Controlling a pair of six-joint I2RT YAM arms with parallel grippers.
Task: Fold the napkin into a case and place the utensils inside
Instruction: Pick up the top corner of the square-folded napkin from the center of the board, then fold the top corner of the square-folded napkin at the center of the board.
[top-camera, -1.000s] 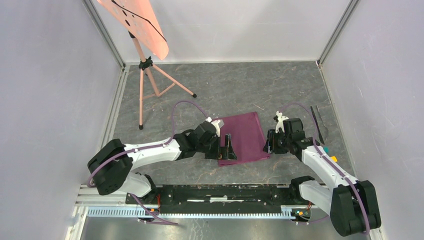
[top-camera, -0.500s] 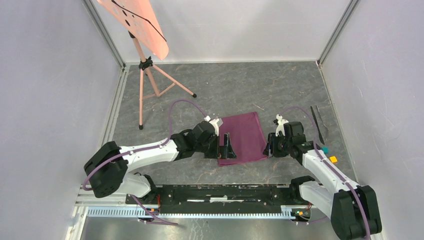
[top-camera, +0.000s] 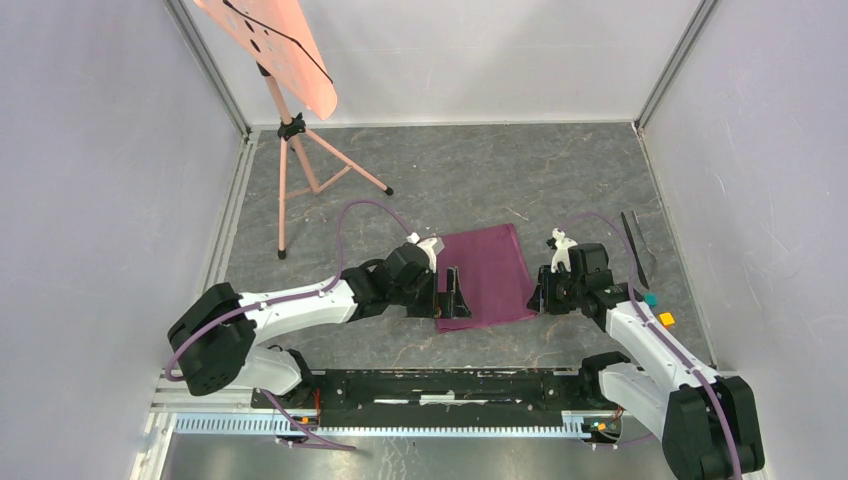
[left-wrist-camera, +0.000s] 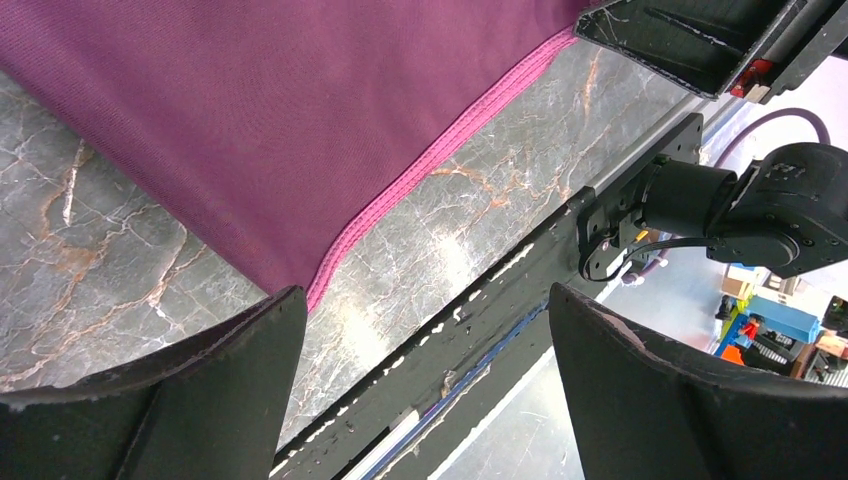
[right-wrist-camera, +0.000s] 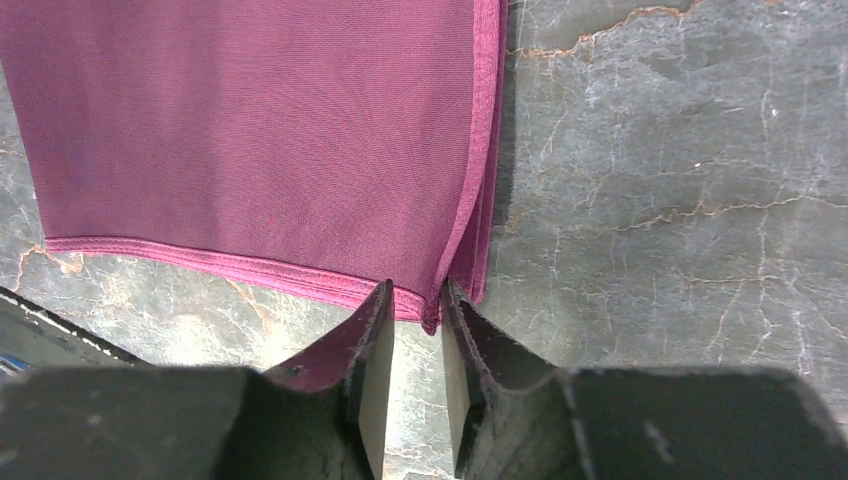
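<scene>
Grey marble counter (top-camera: 560, 170), plum napkin (top-camera: 490, 275) flat mid-counter, looks doubled over. Left pincer (left-wrist-camera: 420, 390) spread wide, straddling near-left corner. Right pincer (right-wrist-camera: 415, 340) narrowed around near-right corner, can't tell if clamped, probably prepping next fold. Utensils (top-camera: 637, 250) parked far right.

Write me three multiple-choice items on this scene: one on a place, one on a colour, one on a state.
1. Relative to the plum-maroon fabric napkin, where do the two slim dark metal utensils lie?
A) on top of it
B) on the grey marble table, off to its right
C) tucked under it

2. What colour is the napkin's stitched hem?
A) white
B) yellow
C) pink

3. How is the left gripper?
A) wide open, holding nothing
B) shut on the napkin
C) shut on a fork

Answers:
1 B, they lie on bare table beyond the napkin's right edge.
2 C, the left wrist view shows pink stitching.
3 A, its fingers stand far apart, gripping nothing.
</scene>
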